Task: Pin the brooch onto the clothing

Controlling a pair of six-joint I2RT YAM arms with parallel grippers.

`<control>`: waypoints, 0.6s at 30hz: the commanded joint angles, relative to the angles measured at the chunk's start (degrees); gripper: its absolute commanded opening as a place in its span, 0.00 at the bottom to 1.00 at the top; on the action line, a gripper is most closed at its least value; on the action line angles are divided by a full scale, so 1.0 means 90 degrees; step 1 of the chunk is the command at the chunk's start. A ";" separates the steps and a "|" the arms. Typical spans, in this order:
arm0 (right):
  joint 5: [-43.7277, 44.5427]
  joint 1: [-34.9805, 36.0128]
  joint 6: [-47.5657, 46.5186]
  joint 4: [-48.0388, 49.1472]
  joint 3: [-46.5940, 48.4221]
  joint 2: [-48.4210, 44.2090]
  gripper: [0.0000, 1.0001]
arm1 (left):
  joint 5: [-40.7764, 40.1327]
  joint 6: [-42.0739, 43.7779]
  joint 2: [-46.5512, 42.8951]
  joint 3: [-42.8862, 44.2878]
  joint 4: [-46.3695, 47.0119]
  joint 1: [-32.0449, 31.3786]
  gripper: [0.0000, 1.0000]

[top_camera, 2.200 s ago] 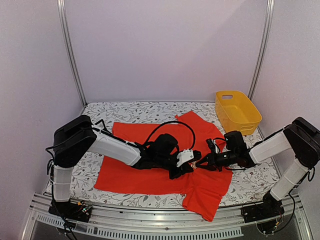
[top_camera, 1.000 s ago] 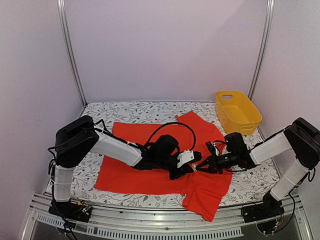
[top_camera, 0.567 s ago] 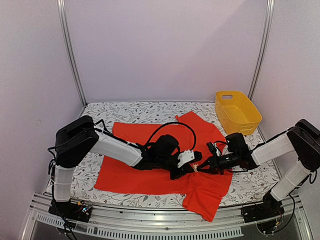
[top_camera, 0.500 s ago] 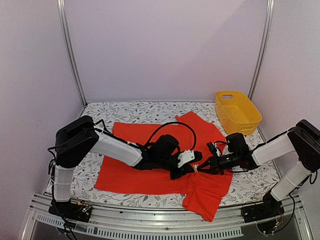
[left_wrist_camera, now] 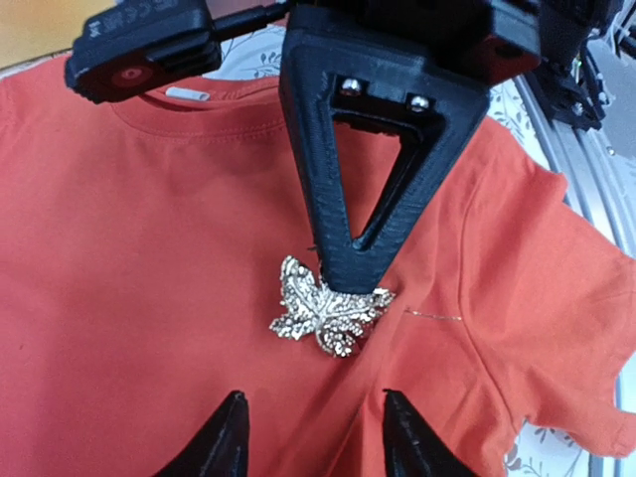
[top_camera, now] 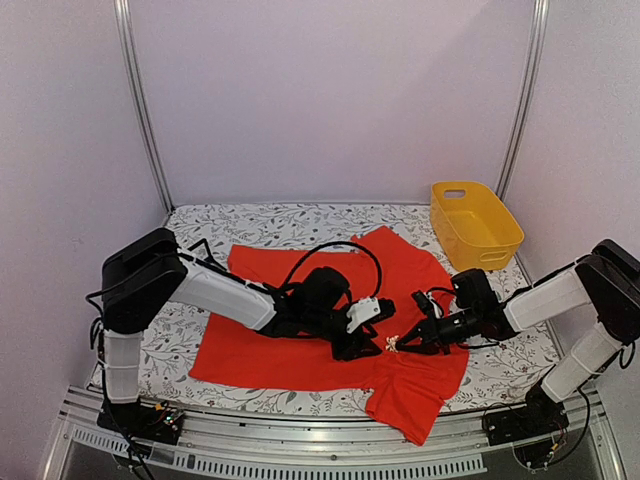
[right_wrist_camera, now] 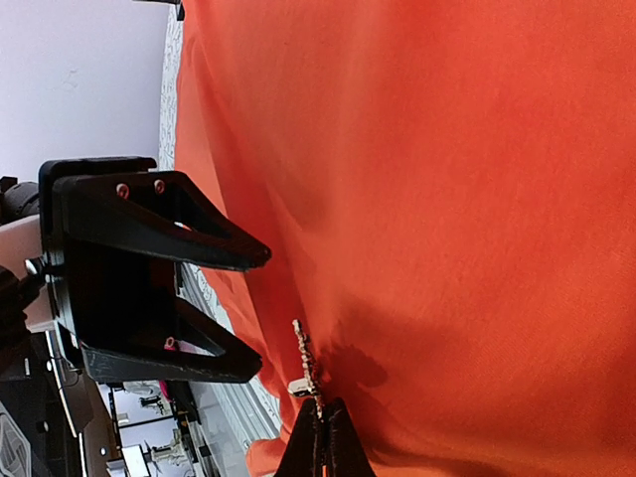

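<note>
Over the near right part of the large bright red-orange short-sleeved T-shirt (top_camera: 240, 352), the right gripper (right_wrist_camera: 325, 429) has its black fingers pressed together on the tiny glittery silvery-gold butterfly-shaped brooch (left_wrist_camera: 328, 313), which sits against the shirt's chest. The left gripper (left_wrist_camera: 313, 422) hovers over the shirt just beside it, fingers apart and holding nothing. A yellow plastic basket (top_camera: 475, 222) stands beyond the shirt's far right corner.

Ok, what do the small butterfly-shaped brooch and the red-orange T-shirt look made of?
The butterfly-shaped brooch looks like pale gold metal set with tiny stones, since it glitters in grainy sparkles; could be plated. The red-orange T-shirt is matte knit fabric, probably cotton jersey, with soft wrinkles and stitched seams.
</note>
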 commanded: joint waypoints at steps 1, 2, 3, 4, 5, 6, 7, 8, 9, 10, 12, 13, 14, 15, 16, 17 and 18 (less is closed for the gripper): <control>-0.0187 0.0005 -0.0318 -0.0283 0.0138 -0.0082 0.00 | 0.0716 -0.0539 -0.0404 -0.0249 0.0275 0.0311 0.51; -0.0180 -0.0004 -0.0346 -0.0302 0.0158 -0.0083 0.00 | 0.0902 -0.0607 -0.0395 -0.0268 0.0337 0.0325 0.53; -0.0174 -0.0018 -0.0359 -0.0313 0.0167 -0.0083 0.00 | 0.1117 -0.0692 -0.0351 -0.0281 0.0435 0.0329 0.54; -0.0177 -0.0031 -0.0389 -0.0312 0.0169 -0.0083 0.00 | 0.1302 -0.0774 -0.0309 -0.0284 0.0554 0.0320 0.56; -0.0177 -0.0034 -0.0404 -0.0309 0.0170 -0.0083 0.00 | 0.1436 -0.0856 -0.0260 -0.0284 0.0639 0.0316 0.57; -0.0177 -0.0037 -0.0425 -0.0309 0.0177 -0.0083 0.00 | 0.1475 -0.0947 -0.0231 -0.0289 0.0729 0.0317 0.58; -0.0177 -0.0043 -0.0457 -0.0304 0.0171 -0.0083 0.00 | 0.1488 -0.1022 -0.0217 -0.0309 0.0852 0.0327 0.59; -0.0177 -0.0044 -0.0472 -0.0300 0.0170 -0.0083 0.00 | 0.1560 -0.1100 -0.0203 -0.0326 0.1004 0.0367 0.60; -0.0182 -0.0044 -0.0494 -0.0291 0.0170 -0.0083 0.00 | 0.1649 -0.1201 -0.0191 -0.0339 0.1111 0.0400 0.60; -0.0194 -0.0044 -0.0505 -0.0276 0.0170 -0.0076 0.00 | 0.1732 -0.1260 -0.0159 -0.0329 0.1176 0.0420 0.60; -0.0251 -0.0043 -0.0541 -0.0260 0.0193 -0.0042 0.00 | 0.1789 -0.1284 -0.0028 -0.0208 0.1082 0.0437 0.60; -0.0294 -0.0044 -0.0555 -0.0260 0.0210 -0.0028 0.00 | 0.1800 -0.1285 0.0058 -0.0105 0.0951 0.0435 0.58; -0.0319 -0.0044 -0.0580 -0.0260 0.0225 -0.0011 0.00 | 0.1811 -0.1276 0.0147 0.0014 0.0831 0.0445 0.56; -0.0336 -0.0053 -0.0595 -0.0260 0.0236 0.0003 0.00 | 0.1828 -0.1278 0.0241 0.0119 0.0732 0.0444 0.53; -0.0346 -0.0054 -0.0620 -0.0260 0.0243 0.0004 0.00 | 0.1855 -0.1297 0.0319 0.0220 0.0696 0.0460 0.50; -0.0360 -0.0054 -0.0632 -0.0260 0.0247 0.0012 0.00 | 0.1883 -0.1329 0.0374 0.0254 0.0706 0.0475 0.48; -0.0355 -0.0054 -0.0658 -0.0260 0.0248 0.0014 0.00 | 0.1899 -0.1420 0.0410 0.0243 0.0784 0.0502 0.46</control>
